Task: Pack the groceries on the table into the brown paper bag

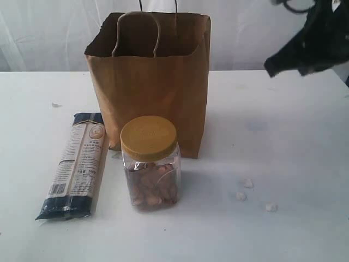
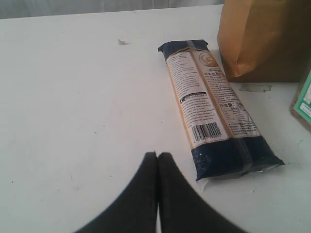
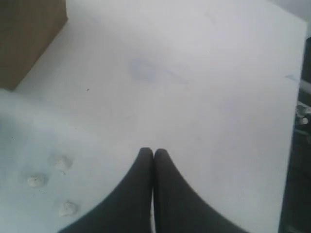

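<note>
The brown paper bag [image 1: 152, 82] stands open and upright at the back middle of the table [image 1: 283, 142]. In front of it stands a clear jar with a yellow lid [image 1: 150, 162], holding brown pieces. To the jar's left a long navy-beige pasta packet [image 1: 76, 164] lies flat. In the left wrist view my left gripper [image 2: 157, 154] is shut and empty over bare table, close to the near end of the pasta packet [image 2: 209, 107]. My right gripper [image 3: 154, 151] is shut and empty too, raised at the upper right [image 1: 272, 64], away from the bag's corner [image 3: 29, 39].
Three small white crumbs [image 1: 248, 194] lie right of the jar, also seen as crumbs [image 3: 60, 163] in the right wrist view. One more crumb [image 1: 55, 105] lies at the far left. A teal-and-white labelled thing [image 2: 303, 99] shows at the edge of the left wrist view.
</note>
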`<action>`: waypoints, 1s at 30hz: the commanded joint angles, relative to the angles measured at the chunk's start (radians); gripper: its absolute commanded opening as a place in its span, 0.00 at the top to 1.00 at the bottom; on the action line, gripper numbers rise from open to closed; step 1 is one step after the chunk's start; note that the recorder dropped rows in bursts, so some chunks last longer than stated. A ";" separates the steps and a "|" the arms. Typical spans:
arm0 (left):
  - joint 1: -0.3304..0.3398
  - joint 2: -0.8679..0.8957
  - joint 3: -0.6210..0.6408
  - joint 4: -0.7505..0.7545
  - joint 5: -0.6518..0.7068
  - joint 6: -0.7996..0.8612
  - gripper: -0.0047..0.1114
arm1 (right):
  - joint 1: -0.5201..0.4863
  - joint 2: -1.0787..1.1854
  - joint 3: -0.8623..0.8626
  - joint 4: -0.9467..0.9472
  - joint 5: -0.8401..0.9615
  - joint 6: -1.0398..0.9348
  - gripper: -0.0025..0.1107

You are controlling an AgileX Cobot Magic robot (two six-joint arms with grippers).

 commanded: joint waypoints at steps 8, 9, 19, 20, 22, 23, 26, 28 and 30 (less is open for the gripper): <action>0.003 -0.005 0.003 -0.007 0.002 -0.005 0.96 | -0.001 0.123 0.313 0.066 -0.353 0.020 0.98; 0.003 -0.005 0.003 -0.007 0.002 -0.005 0.96 | -0.001 0.151 0.318 0.101 -0.358 0.026 0.98; 0.003 -0.005 0.003 -0.007 0.002 -0.005 0.96 | -0.001 0.267 0.318 0.221 -0.390 -0.004 0.98; 0.003 -0.005 0.003 -0.007 0.002 -0.005 0.96 | 0.001 0.272 0.318 0.221 -0.390 -0.003 0.97; 0.003 -0.005 0.003 -0.007 0.002 -0.005 0.96 | 0.001 0.291 0.318 0.221 -0.390 -0.004 0.88; 0.003 -0.005 0.003 -0.007 0.002 -0.005 0.96 | 0.001 0.299 0.318 0.221 -0.387 -0.004 0.84; 0.003 -0.005 0.003 -0.007 0.002 -0.005 0.96 | 0.001 0.338 0.318 0.241 -0.372 -0.004 0.70; 0.003 -0.005 0.003 -0.007 0.002 -0.005 0.96 | 0.001 0.353 0.318 0.287 -0.372 -0.016 0.67; 0.003 -0.005 0.003 -0.007 0.002 -0.005 0.96 | 0.001 0.360 0.318 0.308 -0.372 -0.043 0.67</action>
